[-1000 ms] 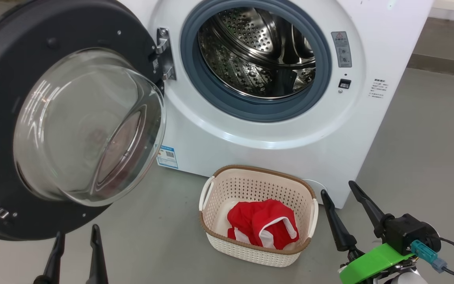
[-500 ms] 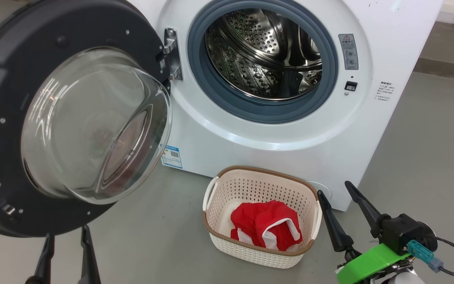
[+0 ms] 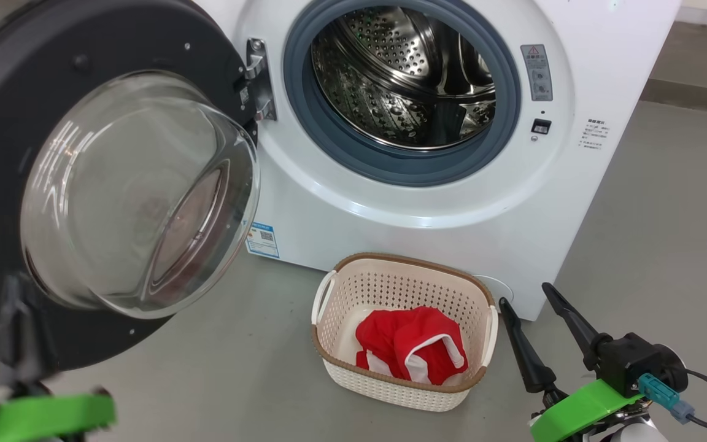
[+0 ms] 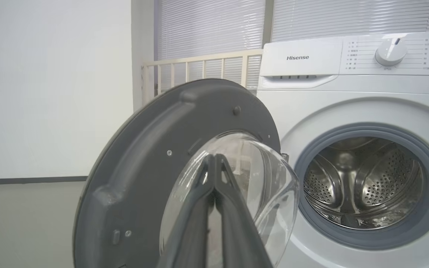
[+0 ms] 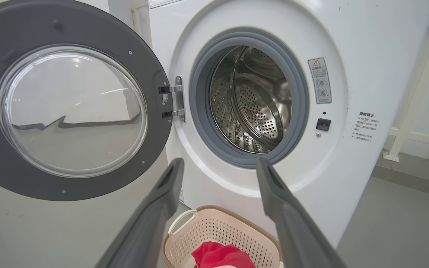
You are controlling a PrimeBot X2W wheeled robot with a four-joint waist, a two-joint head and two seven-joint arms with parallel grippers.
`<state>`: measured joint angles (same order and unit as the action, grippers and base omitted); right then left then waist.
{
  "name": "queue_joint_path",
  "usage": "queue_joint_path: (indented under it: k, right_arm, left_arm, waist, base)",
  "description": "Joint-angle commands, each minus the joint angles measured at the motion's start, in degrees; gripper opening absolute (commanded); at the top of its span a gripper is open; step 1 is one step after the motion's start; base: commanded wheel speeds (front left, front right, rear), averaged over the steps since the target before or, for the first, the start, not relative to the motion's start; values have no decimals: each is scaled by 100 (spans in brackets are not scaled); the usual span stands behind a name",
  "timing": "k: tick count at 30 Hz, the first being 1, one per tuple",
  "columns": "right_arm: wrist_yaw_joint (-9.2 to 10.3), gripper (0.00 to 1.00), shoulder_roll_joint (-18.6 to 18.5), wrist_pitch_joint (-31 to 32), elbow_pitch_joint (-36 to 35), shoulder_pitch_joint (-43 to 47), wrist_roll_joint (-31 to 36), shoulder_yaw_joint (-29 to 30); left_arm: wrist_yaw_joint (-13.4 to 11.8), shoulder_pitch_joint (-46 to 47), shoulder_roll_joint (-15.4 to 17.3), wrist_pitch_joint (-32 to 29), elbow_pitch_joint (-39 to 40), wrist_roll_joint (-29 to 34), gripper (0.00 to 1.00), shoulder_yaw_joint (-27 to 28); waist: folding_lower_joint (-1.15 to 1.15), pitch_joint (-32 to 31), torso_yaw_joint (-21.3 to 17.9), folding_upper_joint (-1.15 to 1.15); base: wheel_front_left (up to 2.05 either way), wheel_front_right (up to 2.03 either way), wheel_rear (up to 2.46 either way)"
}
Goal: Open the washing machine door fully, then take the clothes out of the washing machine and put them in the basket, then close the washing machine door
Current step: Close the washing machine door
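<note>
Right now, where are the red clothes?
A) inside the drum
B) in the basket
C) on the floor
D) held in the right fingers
B: the clothes lie bunched inside the basket, which stands in front of the washing machine.

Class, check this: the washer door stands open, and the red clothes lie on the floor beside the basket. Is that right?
Not quite. The clothes lie inside the basket, not beside it, as the head view shows. The door does stand open.
</note>
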<state>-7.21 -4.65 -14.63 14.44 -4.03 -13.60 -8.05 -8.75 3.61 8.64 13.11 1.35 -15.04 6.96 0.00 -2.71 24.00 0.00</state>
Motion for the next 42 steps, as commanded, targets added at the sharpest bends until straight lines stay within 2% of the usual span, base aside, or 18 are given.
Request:
queue_joint_path:
  k: [1, 7, 11, 20, 26, 33, 37, 42]
  right_arm:
    - [-28, 100, -66, -37, -141, -269, 62, -99]
    - [-28, 100, -143, -37, -145, -259, 116, -82]
    - [-28, 100, -186, -37, -139, -247, 136, -99]
    - [-28, 100, -226, -37, -110, -249, 147, -146]
    - [-28, 100, -228, -37, -96, -228, 173, -131]
    - [-28, 100, -265, -37, -90, -227, 188, -138]
    - [-28, 100, -292, -37, -88, -250, 175, -176]
    - [-28, 100, -317, -37, -110, -308, 152, -245]
  left_arm:
    - [-58, 333, 196, 44, 154, 14, 0, 268]
    - [-80, 1226, 716, 105, -48, -54, 0, 703]
    - [-32, 1847, 1055, 126, -529, -263, 0, 1027]
    - [-28, 2919, 1506, -202, -2056, -816, 0, 1465]
    - [133, 3655, 1659, -887, -3271, -1479, 0, 1714]
    - [332, 4465, 1713, -2002, -4538, -2369, 0, 2029]
    - [269, 4857, 1696, -2662, -5147, -2957, 0, 2379]
    - [274, 5061, 1840, -3167, -5602, -3195, 0, 2472]
  waist:
    - [0, 17, -22, 0]
    - [0, 49, -96, 0]
    - [0, 63, -141, 0]
    - [0, 49, -250, 0]
    - [0, 53, -299, 0]
    - [0, 96, -315, 0]
    - [0, 118, -334, 0]
    - [0, 160, -418, 0]
  base:
    - [0, 0, 0]
    - [0, 0, 0]
    - [0, 0, 0]
    - [0, 0, 0]
    - [0, 0, 0]
    - [0, 0, 0]
    - [0, 0, 0]
    - [0, 0, 0]
